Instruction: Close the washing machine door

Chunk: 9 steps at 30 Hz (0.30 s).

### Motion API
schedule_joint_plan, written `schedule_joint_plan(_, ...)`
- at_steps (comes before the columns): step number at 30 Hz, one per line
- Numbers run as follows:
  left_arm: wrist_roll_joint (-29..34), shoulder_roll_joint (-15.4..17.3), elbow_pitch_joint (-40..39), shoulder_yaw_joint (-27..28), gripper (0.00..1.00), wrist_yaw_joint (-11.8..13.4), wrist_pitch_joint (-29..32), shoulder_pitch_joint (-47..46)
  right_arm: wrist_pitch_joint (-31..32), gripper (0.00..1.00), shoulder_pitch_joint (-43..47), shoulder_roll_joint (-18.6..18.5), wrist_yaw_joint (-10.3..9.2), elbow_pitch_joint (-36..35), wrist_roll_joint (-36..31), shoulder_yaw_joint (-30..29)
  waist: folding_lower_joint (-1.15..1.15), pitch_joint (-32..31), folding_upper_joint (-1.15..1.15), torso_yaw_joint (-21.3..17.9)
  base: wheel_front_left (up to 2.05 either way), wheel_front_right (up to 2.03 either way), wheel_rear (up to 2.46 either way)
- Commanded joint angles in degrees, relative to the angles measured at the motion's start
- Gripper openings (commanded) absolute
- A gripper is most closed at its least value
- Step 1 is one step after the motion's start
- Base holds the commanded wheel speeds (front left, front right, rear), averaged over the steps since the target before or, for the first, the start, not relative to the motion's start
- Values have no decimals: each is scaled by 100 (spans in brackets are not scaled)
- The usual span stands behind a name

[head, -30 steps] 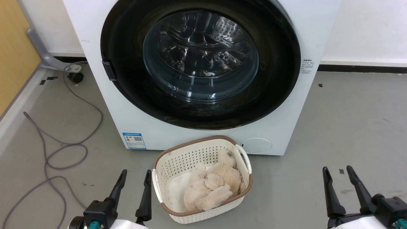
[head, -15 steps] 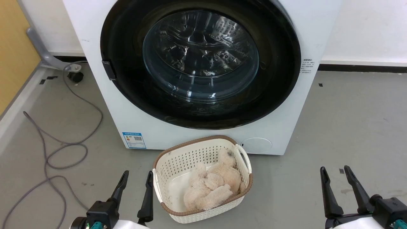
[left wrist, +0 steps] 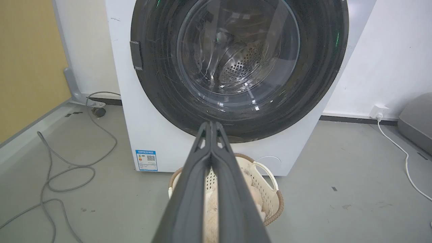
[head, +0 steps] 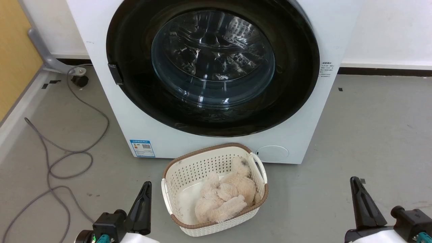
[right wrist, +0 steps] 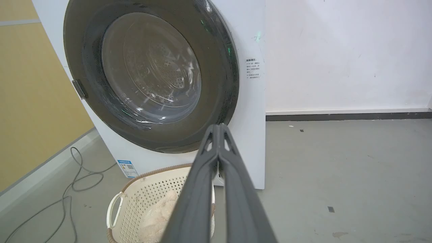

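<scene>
Though stained, grey floor (head: 371,128) under washing machine (head: 297,141), basket (head: 189,172), cable (head: 108,125).

The left end effector (left wrist: 211,125) rises from the bottom edge with its two dark fingers pressed together, tips over the lower black rim of the washing machine door (left wrist: 238,57). The door lies flush against the white washing machine (left wrist: 133,128). A cream perforated basket (left wrist: 268,184) sits on the floor below, near a blue sticker (left wrist: 146,160), and a grey cable (left wrist: 67,168) loops at left.
</scene>
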Motion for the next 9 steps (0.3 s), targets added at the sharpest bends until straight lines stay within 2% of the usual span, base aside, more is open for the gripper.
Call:
schedule_joint_plan(1, 44, 0, -29, 17, 0, 18, 25, -12, 43, 0, -17, 13, 0, -29, -51, 4, 0, 0, 0, -3, 0, 0, 0)
schedule_joint_plan(9, 106, 0, -83, 47, 0, 44, 119, -28, 137, 0, -40, 30, 0, -66, -132, 8, 0, 0, 0, -12, 0, 0, 0)
